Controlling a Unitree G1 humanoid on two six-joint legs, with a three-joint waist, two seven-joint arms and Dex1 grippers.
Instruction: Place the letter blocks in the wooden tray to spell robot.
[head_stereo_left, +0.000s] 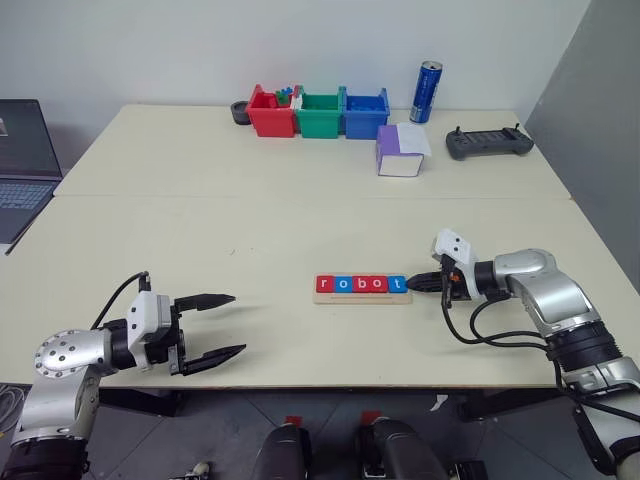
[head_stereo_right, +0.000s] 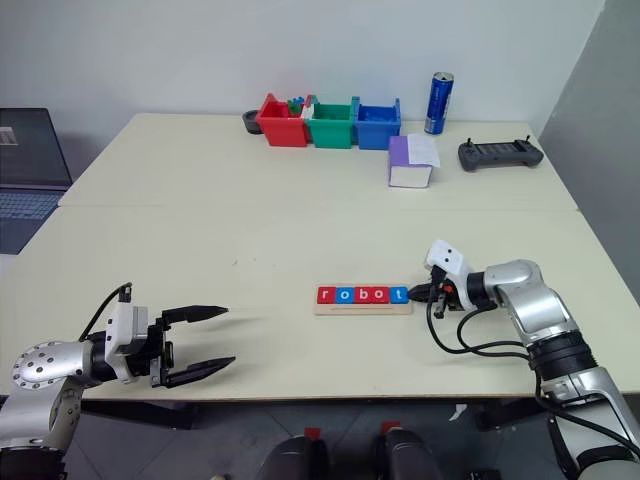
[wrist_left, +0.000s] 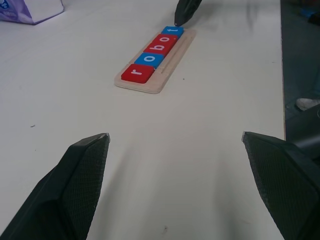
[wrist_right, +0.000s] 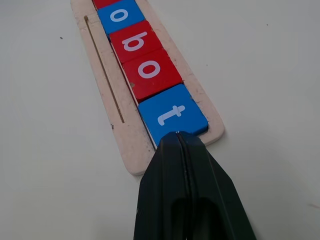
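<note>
Letter blocks (head_stereo_left: 362, 284): all five seated in wooden tray (head_stereo_left: 362, 298), reading "robot"; right gripper (head_stereo_left: 414, 284) closed empty at the "t" end, left gripper (head_stereo_left: 212, 327) spread wide, idle.

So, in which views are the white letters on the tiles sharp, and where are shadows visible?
Right wrist view: letters on the letter blocks are crisp, and the shut right gripper is soft-edged. Left wrist view: letters readable, with soft finger shadows on the table. Left eye view: letters small but legible in the wooden tray.
</note>
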